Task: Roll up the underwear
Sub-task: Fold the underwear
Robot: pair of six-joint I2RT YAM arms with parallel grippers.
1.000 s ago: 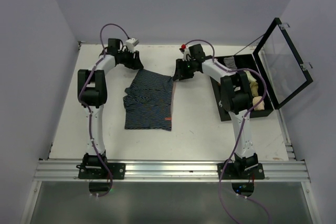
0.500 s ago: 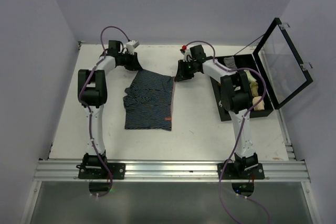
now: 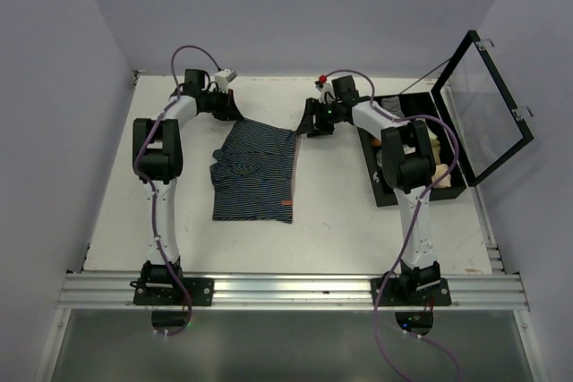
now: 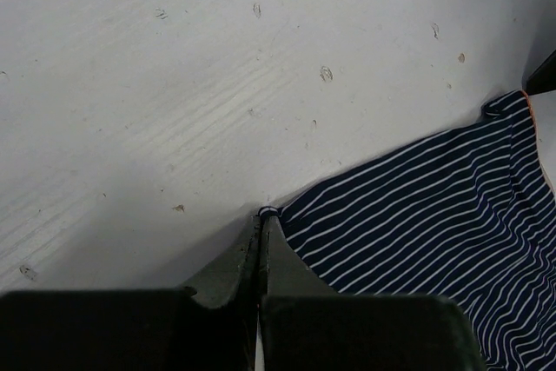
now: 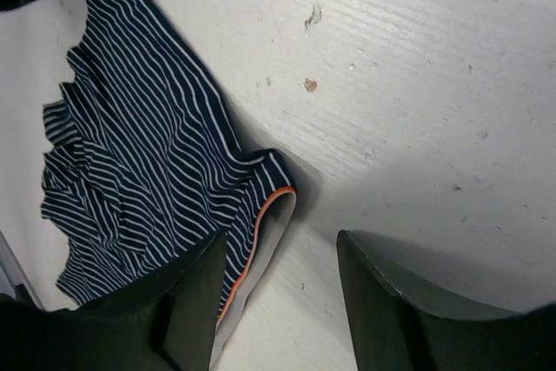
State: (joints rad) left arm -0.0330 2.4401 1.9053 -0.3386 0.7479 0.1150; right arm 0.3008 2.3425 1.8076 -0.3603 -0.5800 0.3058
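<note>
One eleven o'clock corner of the soft, floppy underwear (image 3: pixel 255 172) is clamped by left fingers (image 4: pixel 226 277); right fingers (image 5: pixel 391 310) are held apart.

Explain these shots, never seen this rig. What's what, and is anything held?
Two robot arms are bolted at the near edge of a white table. Each ends in a two-finger gripper. The wide picture comes from a fixed camera above and behind the arms. The other two come from cameras on the wrists, looking past their own fingers. Striped underwear lies spread on the table. To the right stands a black box with its lid up and some light things inside. The left gripper is shut, pinching the underwear's far left corner. The right gripper is open at the far right corner, where an orange trim shows, and it holds nothing.
</note>
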